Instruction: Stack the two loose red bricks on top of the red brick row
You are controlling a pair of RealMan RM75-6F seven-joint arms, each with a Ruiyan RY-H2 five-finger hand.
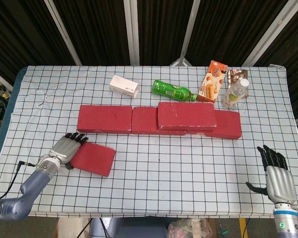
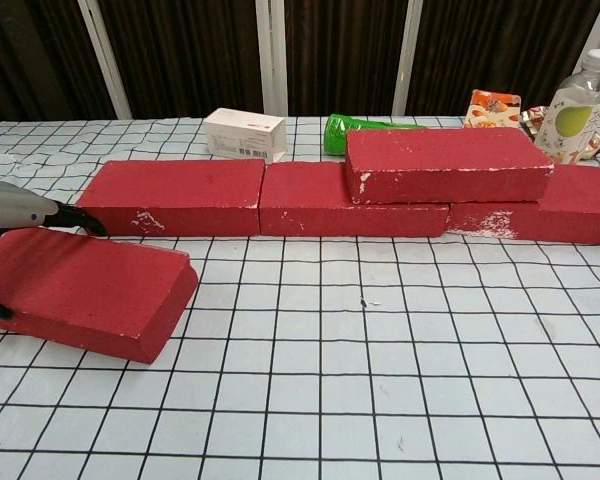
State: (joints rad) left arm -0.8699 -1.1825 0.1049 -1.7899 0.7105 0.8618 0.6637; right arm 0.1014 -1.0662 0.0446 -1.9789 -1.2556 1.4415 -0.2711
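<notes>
Both hands low near table's front edge: left hand (image 1: 64,149) grips loose brick's (image 1: 92,158) left end, right hand (image 1: 276,176) flat, fingers spread, holding nothing.

Your head cam looks steeply down on the whole table (image 1: 154,188) — chest cam sits low and close, facing across it; both share the brick row (image 1: 159,120).

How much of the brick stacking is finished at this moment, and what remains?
One stacked brick already lies on the brick row. The left hand is at the end of the loose brick, which is still on the table. Lifting and placing it remains. The right hand is idle.
</notes>
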